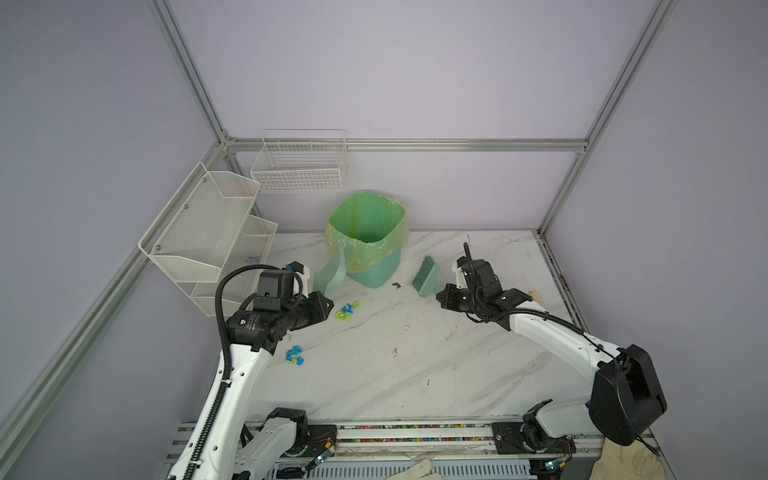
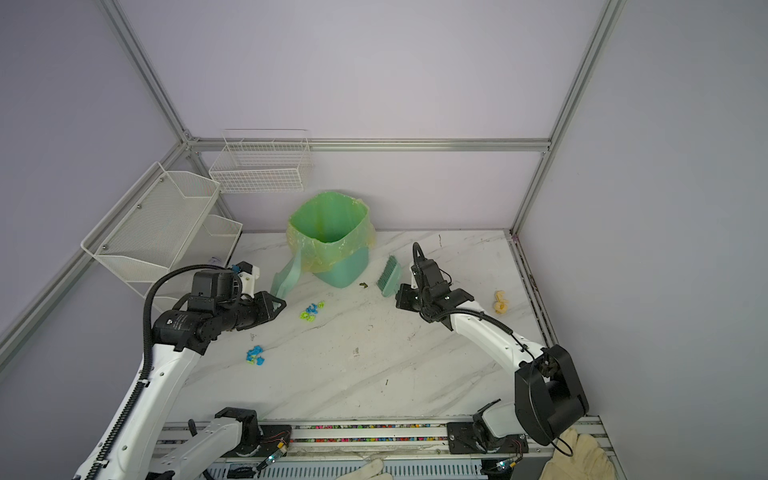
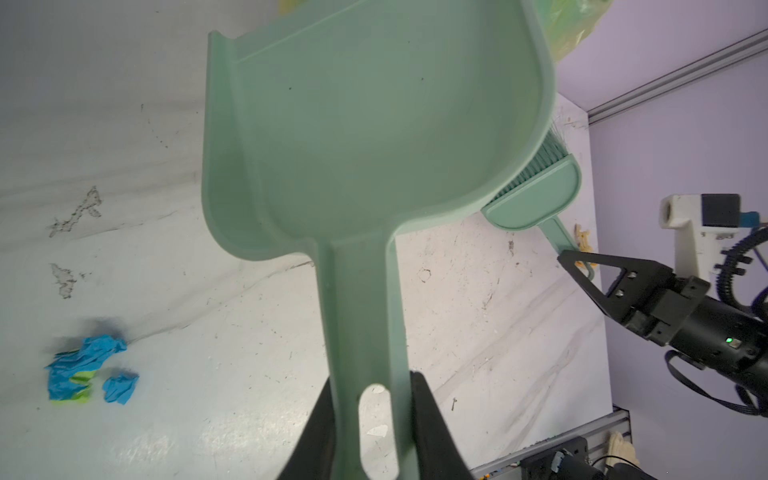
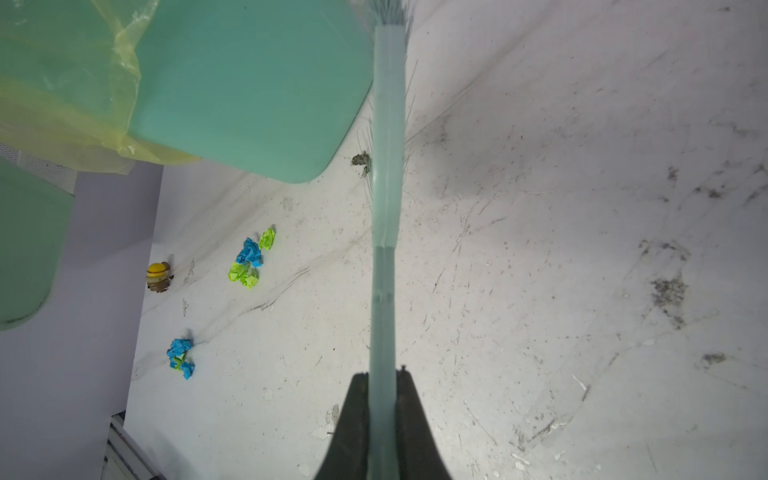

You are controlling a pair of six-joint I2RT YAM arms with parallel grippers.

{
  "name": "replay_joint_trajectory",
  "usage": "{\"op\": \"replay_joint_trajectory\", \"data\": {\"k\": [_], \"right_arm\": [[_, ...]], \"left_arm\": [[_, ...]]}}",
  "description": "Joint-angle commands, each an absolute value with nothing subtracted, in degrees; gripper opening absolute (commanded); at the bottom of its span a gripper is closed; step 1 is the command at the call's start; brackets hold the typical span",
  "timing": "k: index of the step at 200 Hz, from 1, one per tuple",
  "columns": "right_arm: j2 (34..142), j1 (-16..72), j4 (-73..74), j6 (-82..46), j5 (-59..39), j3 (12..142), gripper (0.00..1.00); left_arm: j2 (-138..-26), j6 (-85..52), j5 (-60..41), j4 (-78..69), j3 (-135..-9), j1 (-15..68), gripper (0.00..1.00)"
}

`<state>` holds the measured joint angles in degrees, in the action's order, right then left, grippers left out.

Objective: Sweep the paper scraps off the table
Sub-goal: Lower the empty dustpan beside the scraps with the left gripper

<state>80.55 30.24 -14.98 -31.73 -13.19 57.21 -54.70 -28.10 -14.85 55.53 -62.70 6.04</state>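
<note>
**Fingers clamped on dustpan and brush; paper scraps loose on the table**

In both top views the left gripper pinches the handle of the pale green dustpan. The pan rises tilted just beside the lined green bin. The right gripper pinches the brush handle, with the brush head just right of the bin. One cluster of blue and lime paper scraps lies on the marble between the two grippers, nearer the left one's tip. Another cluster lies closer to the front edge, beside the left forearm. A dark olive speck sits between bin and brush.

In the left wrist view, two black fingers press the dustpan handle from either side, tight against it. A cluster of scraps lies on the table, apart from the pan. The right gripper shows closed around the end of the brush handle.

In the right wrist view, both fingers squeeze the brush handle, which runs out over the table toward the bin's corner. The two clusters lie off to one side, well apart from the bristles. A small yellow toy figure stands beyond them.
</note>
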Motion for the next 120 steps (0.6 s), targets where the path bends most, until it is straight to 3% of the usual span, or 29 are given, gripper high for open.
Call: {"op": "replay_joint_trajectory", "data": {"k": [1, 120], "right_arm": [[79.7, 30.0, -14.3, -33.0, -15.2, 56.2, 0.0], [77.3, 35.9, -9.8, -42.1, -16.7, 54.9, 0.0]], "left_arm": [[-53.4, -26.3, -11.2, 55.2, -59.7, 5.8, 0.0], [-55.5, -27.2, -3.0, 55.1, -55.4, 5.8, 0.0]]}}
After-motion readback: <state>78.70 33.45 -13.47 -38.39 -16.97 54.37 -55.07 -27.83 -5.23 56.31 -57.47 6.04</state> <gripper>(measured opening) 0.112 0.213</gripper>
